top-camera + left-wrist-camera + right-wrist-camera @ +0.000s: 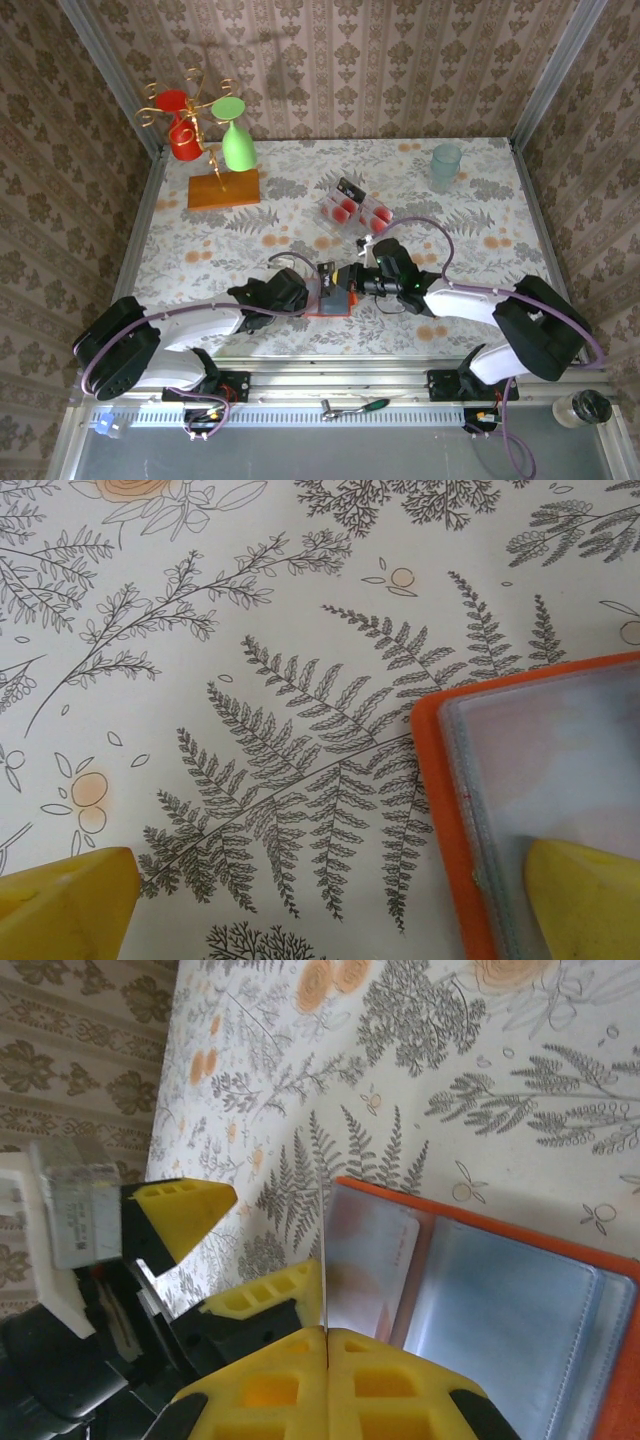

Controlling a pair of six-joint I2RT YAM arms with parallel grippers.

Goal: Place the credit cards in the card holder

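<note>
- Grips a thin credit card (325,1245) edge-on in the right gripper (326,1332), yellow fingers pressed together on it.
- Holds that card upright over the far part of the open card holder (500,1310), beside its left leaf.
- Spreads the left gripper (320,910) wide: one yellow tip over the holder's clear pocket, the other over the fern-print tablecloth (250,680) beside the orange rim; cannot tell whether either tip touches.
- Sets the holder flat and open near the front edge of the table, between the two grippers, with an orange-red rim around grey-blue lining.
- Finds the other cards (342,208) in a loose cluster farther back, well apart from the holder.
- Has a pale glass (446,160) at the far right and an orange wooden block (223,190) with a wire stand at the far left.
</note>
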